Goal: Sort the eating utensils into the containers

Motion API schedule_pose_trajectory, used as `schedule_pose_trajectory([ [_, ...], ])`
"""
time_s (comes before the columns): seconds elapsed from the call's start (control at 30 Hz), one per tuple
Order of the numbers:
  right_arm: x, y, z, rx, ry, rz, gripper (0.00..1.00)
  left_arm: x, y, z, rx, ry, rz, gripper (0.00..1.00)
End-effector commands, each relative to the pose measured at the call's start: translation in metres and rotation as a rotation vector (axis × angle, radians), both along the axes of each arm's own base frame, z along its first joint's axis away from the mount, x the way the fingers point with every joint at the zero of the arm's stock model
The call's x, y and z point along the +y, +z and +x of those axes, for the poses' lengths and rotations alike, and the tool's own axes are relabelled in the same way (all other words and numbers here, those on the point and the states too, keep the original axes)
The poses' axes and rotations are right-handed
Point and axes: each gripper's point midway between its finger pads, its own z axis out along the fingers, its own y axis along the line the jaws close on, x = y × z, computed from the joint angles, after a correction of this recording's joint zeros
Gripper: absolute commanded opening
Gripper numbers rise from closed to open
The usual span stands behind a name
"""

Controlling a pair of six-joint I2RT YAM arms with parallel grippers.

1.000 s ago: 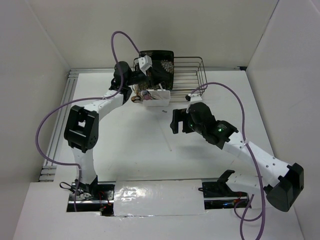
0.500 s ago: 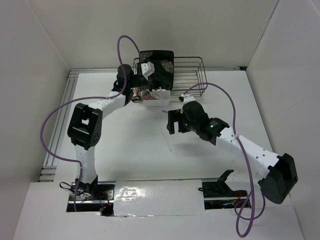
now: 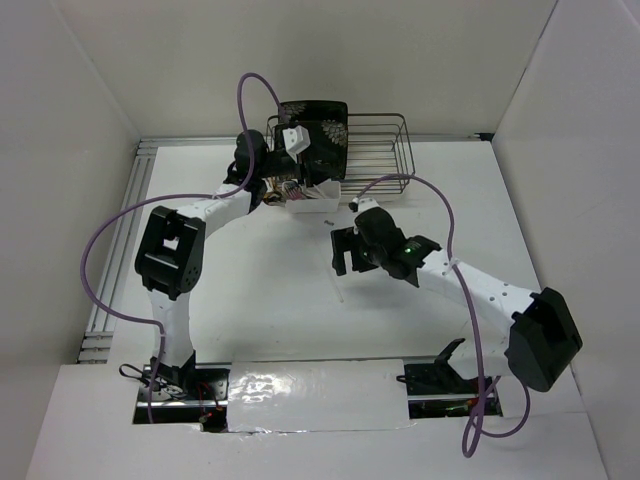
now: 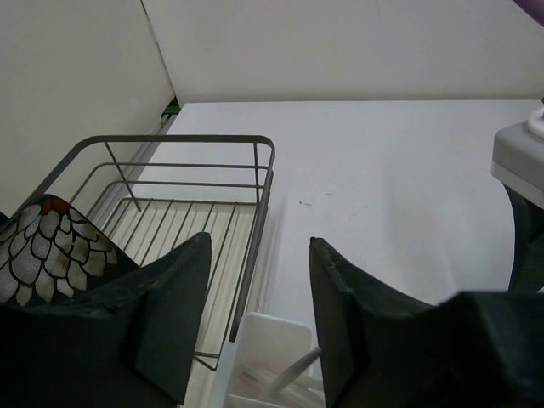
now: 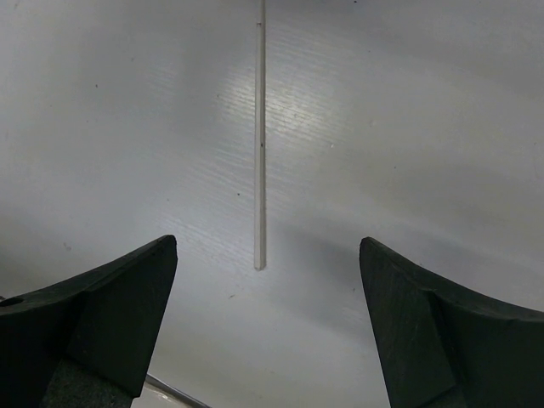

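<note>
Spread wide and holding nothing, the right end effector (image 5: 268, 248) has swung left across the white table (image 3: 250, 290) over the last second. It now hangs directly above a pale slender chopstick (image 5: 260, 127). In the right wrist view the chopstick lies flat on the table, running away from the camera, with its near end just between the two dark fingers (image 5: 119, 297) and touching neither. The shift lines the open jaws up on either side of the stick, so a descent and pinch looks like the next step. The piece is thin and lies flush with the table, so the fingers will probably have to come right down to the surface to catch it.

At the far side, the left end effector (image 4: 259, 246) has edged slightly toward the small white rectangular plastic tub (image 4: 268, 336). It hovers over the tub's near rim with its fingers parted and nothing gripped between them. A pale thin handle (image 4: 293, 368) already leans inside the tub; whether it is a chopstick or another utensil is hard to tell. The tub stands just in front of the dark wire rack (image 4: 255, 140), which holds a black floral-patterned plate (image 3: 320, 125) upright at its left end. Judging from this, some sorting is done, and the lone chopstick in the middle of the table remains.
</note>
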Motion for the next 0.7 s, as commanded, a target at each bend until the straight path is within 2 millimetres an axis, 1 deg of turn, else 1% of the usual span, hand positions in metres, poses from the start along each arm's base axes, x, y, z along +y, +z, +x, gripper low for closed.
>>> schedule_pose_trajectory([
  [0.0,0.010,0.008,0.009,-0.045,0.016,0.052,0.93,0.004,0.026,0.007,-0.116,0.029,-0.023,0.63],
  [0.03,0.009,-0.002,0.007,-0.028,0.024,0.028,0.92,0.005,0.034,0.003,-0.120,0.029,-0.026,0.68],
  [0.07,0.009,-0.007,0.007,-0.017,0.028,0.017,0.92,0.011,0.046,0.005,-0.134,0.039,-0.035,0.70],
  [0.1,0.009,-0.006,0.007,-0.018,0.025,0.018,0.90,0.013,0.056,0.005,-0.137,0.055,-0.049,0.73],
  [0.13,0.009,-0.013,0.007,-0.006,0.030,0.003,0.89,0.016,0.062,0.007,-0.113,0.080,-0.054,0.76],
  [0.17,0.010,-0.015,0.009,-0.006,0.029,0.002,0.88,0.021,0.089,0.007,-0.147,0.113,-0.085,0.81],
  [0.2,0.014,-0.017,0.009,-0.001,0.042,0.009,0.85,0.028,0.101,0.019,-0.135,0.198,-0.115,0.90],
  [0.23,0.015,-0.024,0.008,0.020,0.050,0.001,0.84,0.034,0.123,0.024,-0.113,0.249,-0.144,0.93],
  [0.27,0.015,-0.031,0.007,0.036,0.048,-0.011,0.82,0.042,0.141,0.025,-0.107,0.292,-0.165,0.95],
  [0.3,0.016,-0.030,0.009,0.030,0.045,-0.002,0.81,0.052,0.151,0.034,-0.086,0.364,-0.183,0.96],
  [0.33,0.018,-0.040,0.007,0.054,0.051,-0.007,0.79,0.059,0.167,0.035,-0.085,0.399,-0.201,0.97],
  [0.37,0.018,-0.039,0.007,0.054,0.050,-0.006,0.78,0.070,0.177,0.034,-0.063,0.437,-0.203,0.98],
  [0.47,0.021,-0.049,0.005,0.071,0.063,-0.008,0.74,0.101,0.201,0.037,-0.030,0.560,-0.250,1.00],
  [0.5,0.023,-0.049,0.005,0.068,0.066,-0.006,0.74,0.112,0.218,0.031,-0.042,0.592,-0.273,1.00],
  [0.53,0.026,-0.051,0.005,0.066,0.072,-0.005,0.74,0.123,0.225,0.030,-0.036,0.622,-0.288,1.00],
  [0.57,0.026,-0.051,0.005,0.066,0.072,-0.005,0.73,0.131,0.227,0.028,-0.024,0.646,-0.282,1.00],
  [0.6,0.028,-0.051,0.005,0.063,0.077,-0.002,0.73,0.138,0.242,0.015,-0.025,0.648,-0.302,1.00],
  [0.63,0.031,-0.055,0.002,0.072,0.090,-0.011,0.72,0.146,0.244,0.012,-0.024,0.666,-0.301,1.00],
  [0.67,0.030,-0.061,0.002,0.077,0.087,-0.028,0.71,0.161,0.250,0.002,-0.004,0.690,-0.316,1.00],
])
